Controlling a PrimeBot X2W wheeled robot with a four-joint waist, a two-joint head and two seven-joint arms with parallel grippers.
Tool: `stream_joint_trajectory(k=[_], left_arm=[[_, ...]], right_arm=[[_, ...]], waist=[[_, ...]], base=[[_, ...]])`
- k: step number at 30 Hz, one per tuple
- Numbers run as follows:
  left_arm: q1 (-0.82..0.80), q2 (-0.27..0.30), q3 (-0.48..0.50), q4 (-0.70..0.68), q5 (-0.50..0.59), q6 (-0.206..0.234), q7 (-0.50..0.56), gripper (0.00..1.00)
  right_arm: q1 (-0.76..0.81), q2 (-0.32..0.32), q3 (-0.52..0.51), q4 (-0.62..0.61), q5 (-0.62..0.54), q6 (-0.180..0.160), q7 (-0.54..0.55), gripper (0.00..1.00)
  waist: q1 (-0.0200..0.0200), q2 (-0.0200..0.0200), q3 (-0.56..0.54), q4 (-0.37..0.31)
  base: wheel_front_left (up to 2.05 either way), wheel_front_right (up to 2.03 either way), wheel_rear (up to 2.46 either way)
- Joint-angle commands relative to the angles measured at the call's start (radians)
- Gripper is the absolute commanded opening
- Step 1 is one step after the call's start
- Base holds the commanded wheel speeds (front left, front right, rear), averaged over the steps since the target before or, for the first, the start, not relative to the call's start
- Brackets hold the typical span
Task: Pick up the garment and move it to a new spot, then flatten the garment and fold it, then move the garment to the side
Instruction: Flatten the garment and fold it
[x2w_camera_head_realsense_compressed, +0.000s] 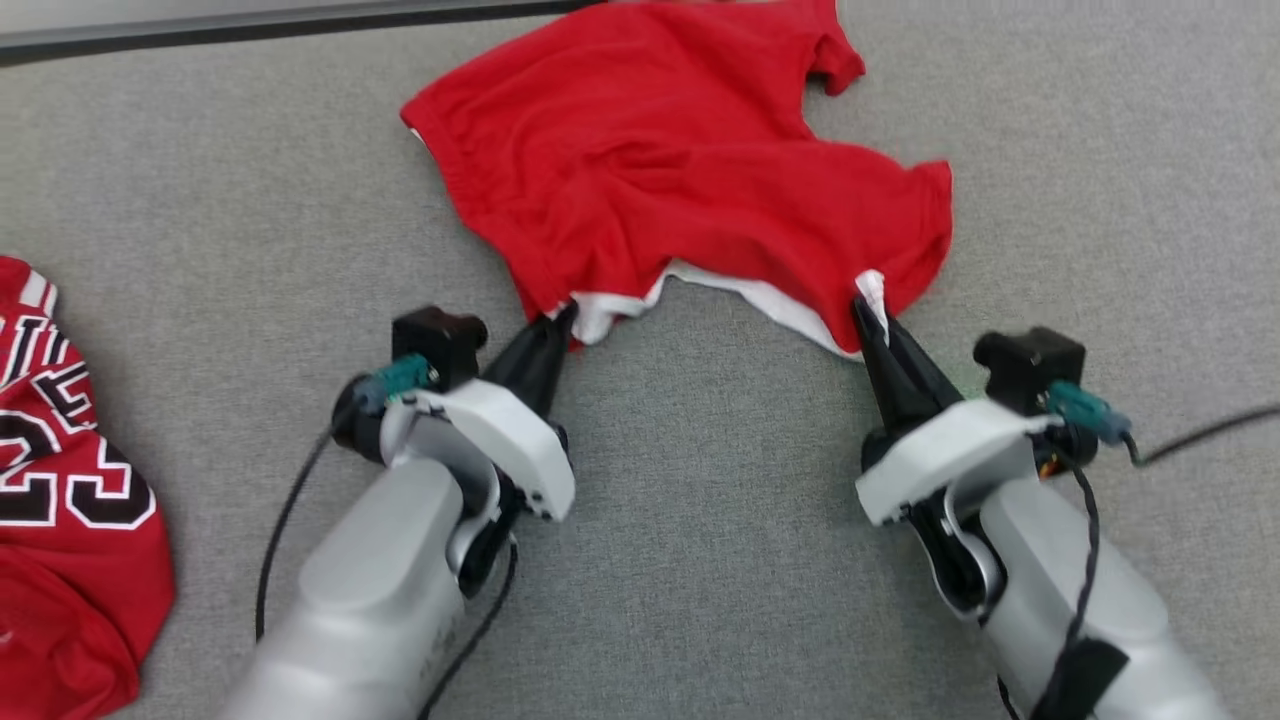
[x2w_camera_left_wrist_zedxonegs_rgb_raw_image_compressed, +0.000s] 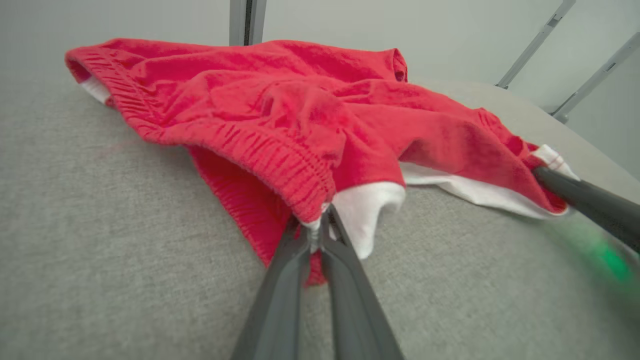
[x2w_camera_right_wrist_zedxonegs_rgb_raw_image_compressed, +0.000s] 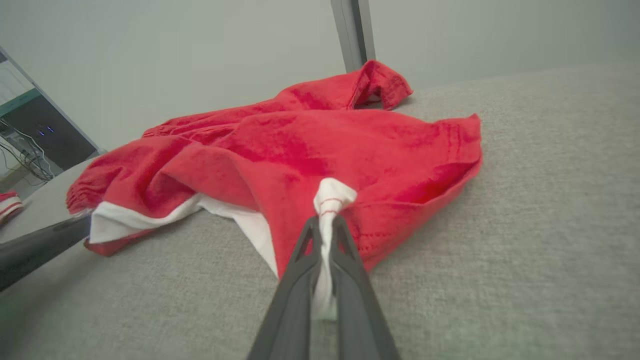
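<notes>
Forearms in pale grey rise from the lower left and lower right of the head view, over a grey fabric surface. At the lower left edge lies a red jersey with black-and-white numerals, well apart from the rest.

The left gripper sits just left of centre. Its dark fingers are pinched tight on the near left corner of the red garment. The left wrist view shows this grip at lower centre, the two fingers meeting on a gathered red band with white lining just beside them.

The right gripper, right of centre in the head view, is likewise clamped narrow on the garment's near right corner. In the right wrist view a white twist of hem with red stitching stands up between its fingers.

Between the two grips the garment's near edge forms an arch, with white lining showing under the red. Beyond that, the garment lies crumpled on the surface across the upper middle of the head view, a short flap at its top right. A dark strip runs along the upper left.
</notes>
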Motion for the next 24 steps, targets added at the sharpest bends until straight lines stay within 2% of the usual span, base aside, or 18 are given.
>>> stream_joint_trajectory(k=[1,4,10,18,24], left_arm=[[0.050,0.004,-0.010,-0.037,0.011,-0.001,-0.002,0.00],[0.128,0.007,-0.005,-0.104,0.026,-0.001,-0.002,0.00],[0.302,0.037,0.073,-0.254,0.055,-0.001,-0.002,0.00],[0.575,0.048,0.187,-0.464,0.097,0.057,-0.002,0.00],[0.752,0.067,0.184,-0.587,0.089,0.081,0.014,0.00]], right_arm=[[0.065,-0.016,-0.020,-0.055,-0.004,0.000,-0.005,0.00],[0.177,-0.032,-0.055,-0.147,-0.014,0.000,-0.005,0.00],[0.378,-0.039,-0.145,-0.298,-0.046,0.000,-0.003,0.00],[0.645,-0.019,-0.240,-0.453,-0.109,0.000,0.004,0.00],[0.824,0.017,-0.314,-0.597,-0.171,0.000,0.067,0.00]], waist=[[0.0000,0.0000,-0.035,0.013],[0.0000,0.0000,-0.085,0.017],[0.0000,0.0000,-0.174,0.018],[0.0000,0.0000,-0.279,0.033],[0.0000,0.0000,-0.340,0.035]], base=[[0.00,0.00,0.00],[0.00,0.00,0.00],[0.00,0.00,0.00],[0.00,0.00,0.00],[0.00,0.00,0.00]])
